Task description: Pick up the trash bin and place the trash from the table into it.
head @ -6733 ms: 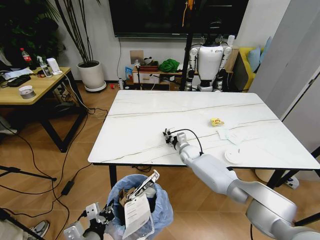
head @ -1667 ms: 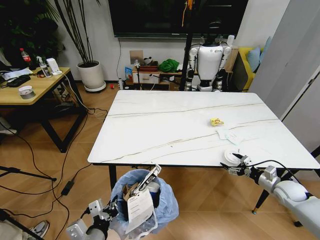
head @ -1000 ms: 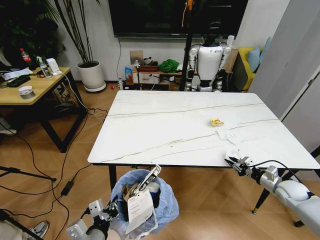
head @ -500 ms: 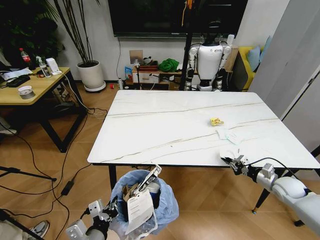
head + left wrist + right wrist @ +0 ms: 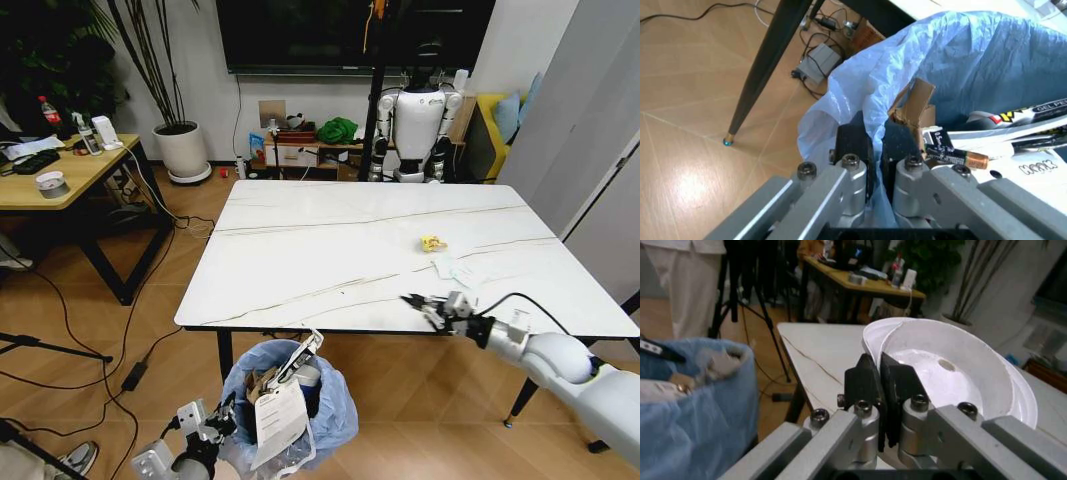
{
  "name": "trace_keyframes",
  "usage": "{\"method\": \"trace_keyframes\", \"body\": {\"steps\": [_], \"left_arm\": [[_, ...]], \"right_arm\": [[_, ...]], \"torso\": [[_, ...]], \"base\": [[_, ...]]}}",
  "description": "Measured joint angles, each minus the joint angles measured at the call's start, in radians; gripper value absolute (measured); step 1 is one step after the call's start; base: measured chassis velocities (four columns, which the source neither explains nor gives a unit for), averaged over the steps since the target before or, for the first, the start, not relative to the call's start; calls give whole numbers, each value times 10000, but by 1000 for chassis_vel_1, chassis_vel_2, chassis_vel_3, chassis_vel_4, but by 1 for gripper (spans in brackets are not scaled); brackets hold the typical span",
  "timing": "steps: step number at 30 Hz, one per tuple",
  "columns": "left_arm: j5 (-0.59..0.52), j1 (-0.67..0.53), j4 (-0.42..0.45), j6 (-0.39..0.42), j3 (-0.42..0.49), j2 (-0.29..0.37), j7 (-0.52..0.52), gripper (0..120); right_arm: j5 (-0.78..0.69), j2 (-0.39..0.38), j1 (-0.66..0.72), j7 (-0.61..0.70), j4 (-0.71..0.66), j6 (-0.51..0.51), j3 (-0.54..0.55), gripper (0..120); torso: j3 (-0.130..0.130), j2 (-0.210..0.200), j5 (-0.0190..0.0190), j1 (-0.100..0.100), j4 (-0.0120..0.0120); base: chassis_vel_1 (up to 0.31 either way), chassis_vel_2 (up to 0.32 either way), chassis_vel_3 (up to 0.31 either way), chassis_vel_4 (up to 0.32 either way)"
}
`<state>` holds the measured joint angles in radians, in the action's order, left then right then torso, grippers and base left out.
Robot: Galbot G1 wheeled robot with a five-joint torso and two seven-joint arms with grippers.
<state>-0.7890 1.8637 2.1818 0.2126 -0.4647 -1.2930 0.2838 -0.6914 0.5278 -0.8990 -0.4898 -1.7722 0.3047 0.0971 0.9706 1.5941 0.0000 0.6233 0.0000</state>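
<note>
The white round disc [image 5: 947, 370] is gripped by the right gripper [image 5: 432, 308] at the table [image 5: 330, 250] edge; the trash bin [image 5: 290, 415], part-filled, is clamped by the left gripper [image 5: 875, 150]; 3 scraps [image 5: 452, 262] remain

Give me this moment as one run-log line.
left gripper: shut on trash bin rim | right gripper: shut on white disc, at table front edge | yellow scrap, papers left on table
</note>
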Motion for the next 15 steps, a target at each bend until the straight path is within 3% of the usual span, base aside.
{"method": "trace_keyframes", "body": {"steps": [3,15], "left_arm": [[12,8,0,0,2,8,-5,0],[-46,-140,-35,6,-1,123,-6,0]], "right_arm": [[-108,-155,564,117,-868,-10,469,0],[519,-709,574,-676,-1900,423,1195,0]], "torso": [[0,0,-1,0,1],[-1,3,1,-2,-1]], "base": [[0,0,0,0],[0,0,0,0]]}}
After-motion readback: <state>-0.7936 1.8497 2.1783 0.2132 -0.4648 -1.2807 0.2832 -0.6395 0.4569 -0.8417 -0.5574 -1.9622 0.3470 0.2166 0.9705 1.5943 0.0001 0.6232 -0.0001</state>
